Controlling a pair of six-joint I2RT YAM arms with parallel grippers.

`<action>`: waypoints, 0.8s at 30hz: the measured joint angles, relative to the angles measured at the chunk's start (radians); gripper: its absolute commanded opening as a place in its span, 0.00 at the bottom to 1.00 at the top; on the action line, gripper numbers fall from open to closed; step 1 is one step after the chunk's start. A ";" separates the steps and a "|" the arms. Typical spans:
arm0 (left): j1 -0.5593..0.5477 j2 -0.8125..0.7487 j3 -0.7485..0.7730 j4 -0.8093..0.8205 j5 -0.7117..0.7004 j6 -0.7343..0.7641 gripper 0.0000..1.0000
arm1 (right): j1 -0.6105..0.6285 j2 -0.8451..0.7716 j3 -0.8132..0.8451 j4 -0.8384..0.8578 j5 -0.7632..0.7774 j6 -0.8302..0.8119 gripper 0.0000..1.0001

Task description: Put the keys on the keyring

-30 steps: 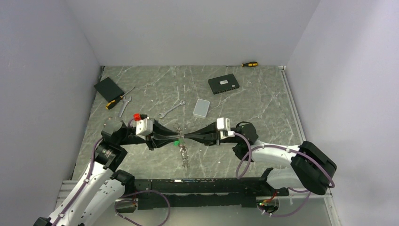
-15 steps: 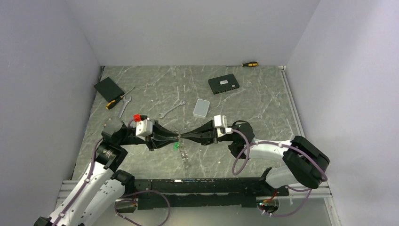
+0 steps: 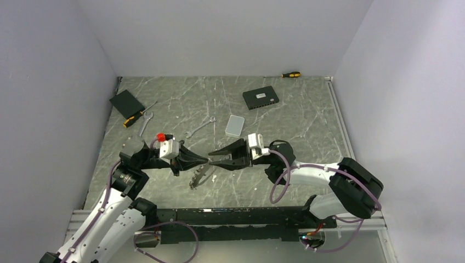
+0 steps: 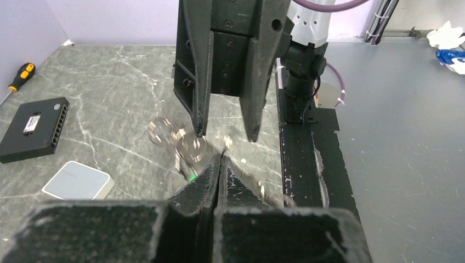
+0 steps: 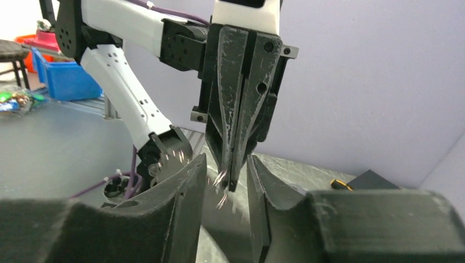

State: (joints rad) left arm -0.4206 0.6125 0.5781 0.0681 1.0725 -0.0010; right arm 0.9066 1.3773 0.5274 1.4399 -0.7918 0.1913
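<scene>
My left gripper [image 3: 207, 160] is shut, its two fingers pressed flat together in the left wrist view [image 4: 220, 157]. From its tip a bunch of silver keys [image 3: 200, 176] with a green tag [image 4: 191, 176] swings, blurred, towards the lower left. The keyring [image 4: 188, 146] shows only as blurred loops just past the tip. My right gripper [image 3: 211, 158] faces the left one tip to tip and stands open. Its fingers [image 5: 198, 164] straddle the left gripper's tip [image 5: 233, 183] and hold nothing.
A silver wrench [image 3: 200, 127] and a white box [image 3: 234, 125] lie behind the grippers. Farther back are a black box with ports [image 3: 260, 98] and a yellow-handled screwdriver [image 3: 290, 74]. At the left lie a black pad [image 3: 126, 102] and another screwdriver [image 3: 134, 118].
The left gripper has shut and the right gripper has opened. The bunch, which hung straight down between both tips, now swings to the left under the left tip.
</scene>
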 measured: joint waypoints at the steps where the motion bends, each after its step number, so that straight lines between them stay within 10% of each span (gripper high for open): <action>1: 0.000 0.000 0.000 -0.014 -0.002 0.008 0.00 | 0.002 -0.001 0.002 -0.006 0.003 -0.003 0.42; 15: 0.000 0.011 0.017 -0.105 -0.072 0.052 0.02 | 0.007 -0.202 0.002 -0.471 0.058 -0.190 0.49; 18: 0.000 0.006 0.024 -0.137 -0.129 0.071 0.31 | 0.008 -0.216 -0.012 -0.551 0.124 -0.222 0.51; 24: 0.000 0.007 0.060 -0.219 -0.341 0.101 0.58 | 0.009 -0.148 -0.002 -0.708 0.301 -0.229 0.54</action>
State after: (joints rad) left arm -0.4210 0.6193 0.6380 -0.1509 0.7319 0.1001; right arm 0.9154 1.2293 0.5251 0.7319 -0.4911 -0.0372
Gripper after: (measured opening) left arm 0.485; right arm 0.526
